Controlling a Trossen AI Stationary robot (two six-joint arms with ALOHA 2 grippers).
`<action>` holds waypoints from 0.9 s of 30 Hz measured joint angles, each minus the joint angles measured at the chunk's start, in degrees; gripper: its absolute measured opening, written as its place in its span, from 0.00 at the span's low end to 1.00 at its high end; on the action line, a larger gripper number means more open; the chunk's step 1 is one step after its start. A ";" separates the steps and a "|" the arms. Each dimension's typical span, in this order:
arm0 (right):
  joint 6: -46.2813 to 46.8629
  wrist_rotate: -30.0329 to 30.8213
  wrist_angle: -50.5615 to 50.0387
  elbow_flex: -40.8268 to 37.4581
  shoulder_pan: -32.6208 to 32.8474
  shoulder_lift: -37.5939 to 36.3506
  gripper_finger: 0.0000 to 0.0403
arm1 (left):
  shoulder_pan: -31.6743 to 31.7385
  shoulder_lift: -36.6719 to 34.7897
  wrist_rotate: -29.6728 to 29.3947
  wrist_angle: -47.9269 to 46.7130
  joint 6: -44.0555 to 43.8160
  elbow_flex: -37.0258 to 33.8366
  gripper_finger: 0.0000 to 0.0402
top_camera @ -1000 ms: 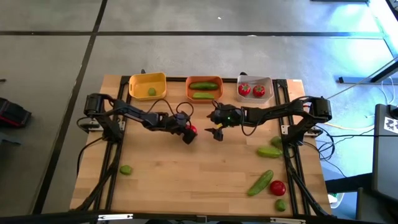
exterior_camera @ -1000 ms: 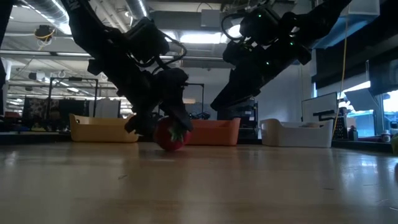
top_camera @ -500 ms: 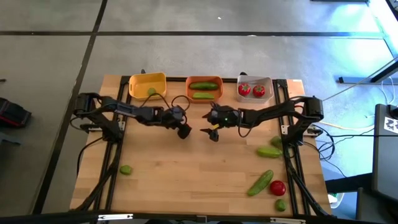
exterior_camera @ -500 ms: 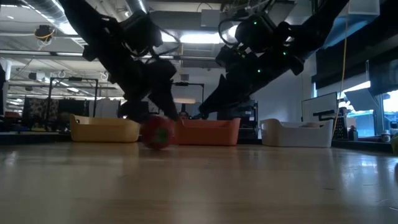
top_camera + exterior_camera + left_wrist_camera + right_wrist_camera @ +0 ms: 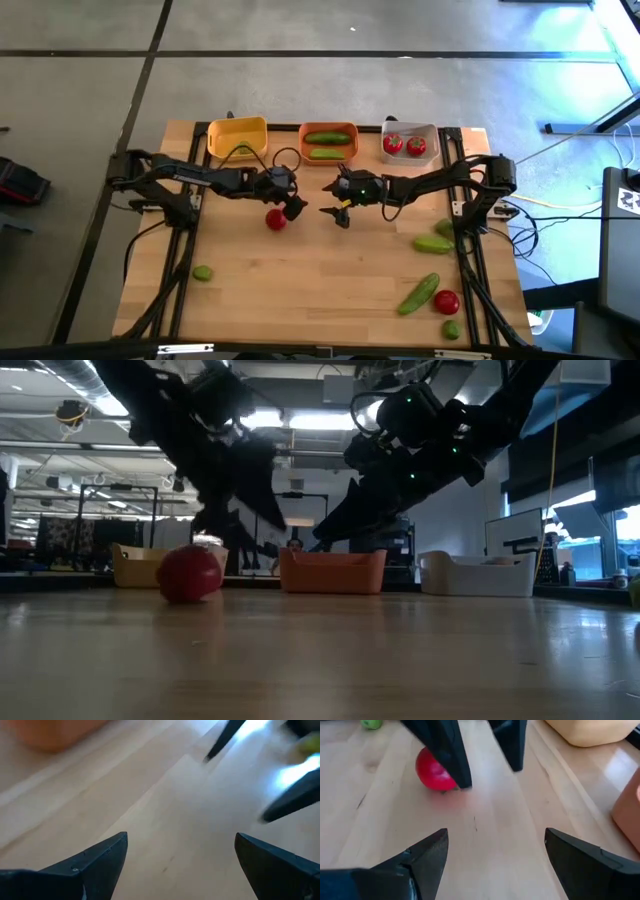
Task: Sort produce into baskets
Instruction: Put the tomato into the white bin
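near the table's middle, a loose tomato is risking a roll

between the spread fingers of the left gripper [image 5: 293,207] nothing is sitting; the red tomato [image 5: 275,219] is lying free on the table [image 5: 300,300] just beside them. the right gripper [image 5: 337,211], fingers also spread and empty, is hovering nearby. a careless nudge could be sending the round tomato rolling toward the front edge, away from the white basket [image 5: 432,131] at the back edge.
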 joint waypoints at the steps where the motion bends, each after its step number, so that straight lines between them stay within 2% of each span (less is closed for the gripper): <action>1: 0.00 0.00 0.01 0.00 0.00 0.00 0.79 | -0.09 -1.49 0.03 -0.38 0.17 0.00 0.90; 7: 0.00 0.00 -0.19 0.00 0.00 0.00 0.79 | -2.97 -10.65 0.03 -10.84 2.32 0.00 0.90; 12: 0.28 0.00 -0.21 0.00 0.00 0.00 0.79 | -8.05 -14.78 -0.06 -21.28 2.22 0.00 0.90; 21: 1.51 -0.02 -0.30 0.00 0.00 0.00 0.79 | -16.81 -12.49 -8.47 -22.80 1.44 0.00 0.90; 27: 1.51 -0.02 -0.65 0.00 0.00 0.00 0.79 | -19.66 -8.70 -10.50 -22.87 1.14 -0.04 0.90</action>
